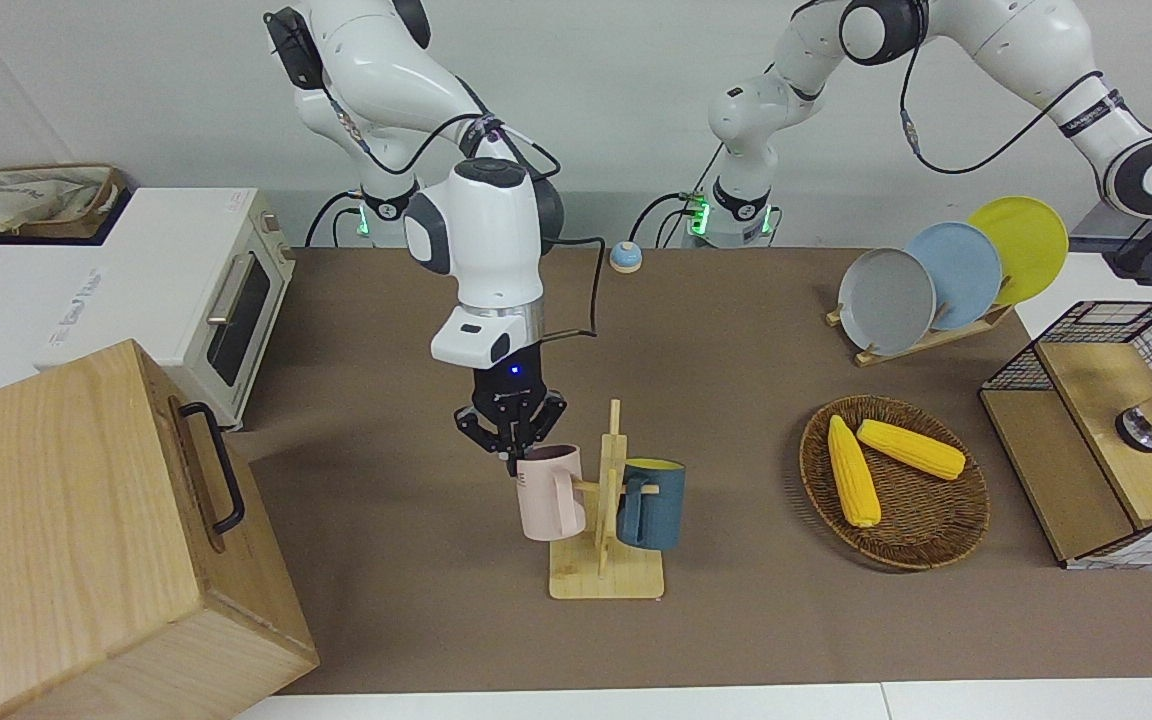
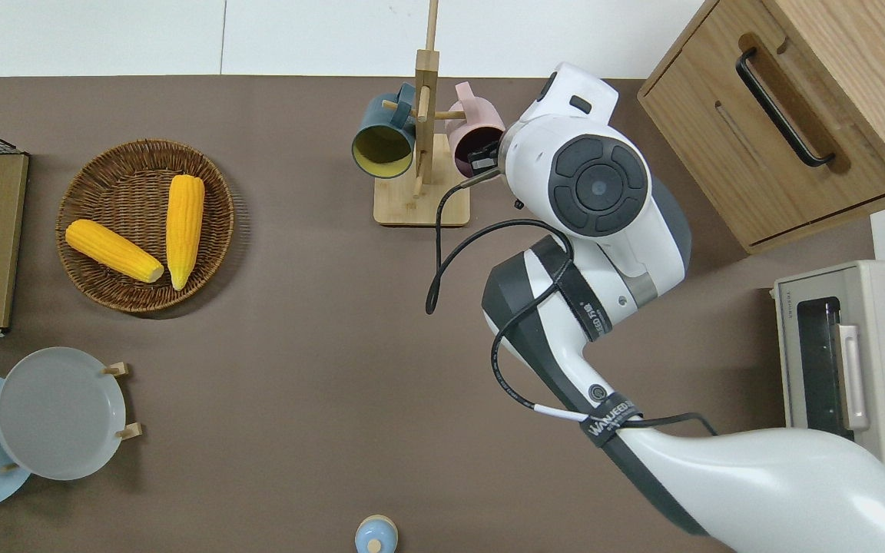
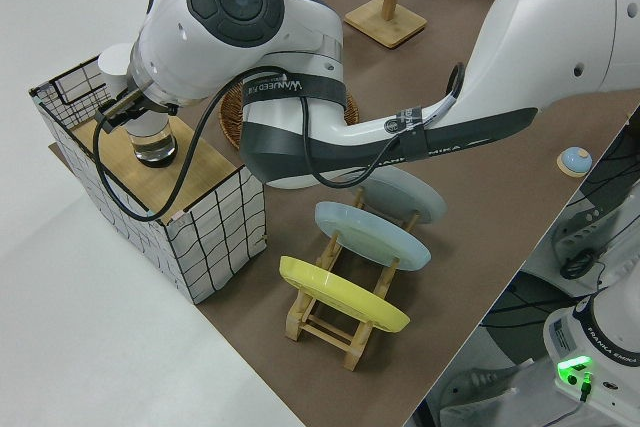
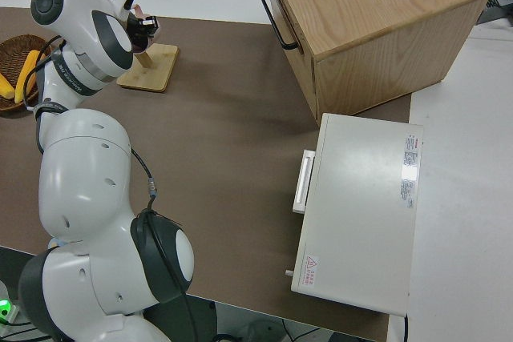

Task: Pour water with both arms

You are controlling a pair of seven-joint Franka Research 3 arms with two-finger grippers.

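Item, right gripper [image 1: 512, 452]: I see it down at the rim of the pink mug [image 1: 551, 495], fingers either side of the rim on the side nearer the robots; I read them as closed on the rim

Item, pink mug: hanging by its handle on a peg of the wooden rack [image 1: 609, 560], on the rack's side toward the right arm's end of the table

Item, blue mug [image 1: 652, 503]: hanging on the rack's opposite side, yellow inside, untouched

Item, rack: upright post on a flat base, on the brown mat [image 1: 716, 620], far from the robots

Item, left gripper [image 3: 128, 107]: in the left side view I find it at a glass [image 3: 153, 143] that stands on the wooden top of the wire-sided box [image 3: 200, 217] at the left arm's end; I cannot tell how its jaws stand

Item, basket [image 1: 946, 540]: woven, two corn cobs [image 1: 852, 470] lying in it, between rack and box

Item, plate stand: grey plate [image 1: 886, 300], blue plate [image 1: 966, 270], yellow plate [image 1: 1026, 245], nearer the robots than the basket

Item, wooden cabinet [image 1: 66, 530] and white oven [image 1: 206, 290]: at the right arm's end
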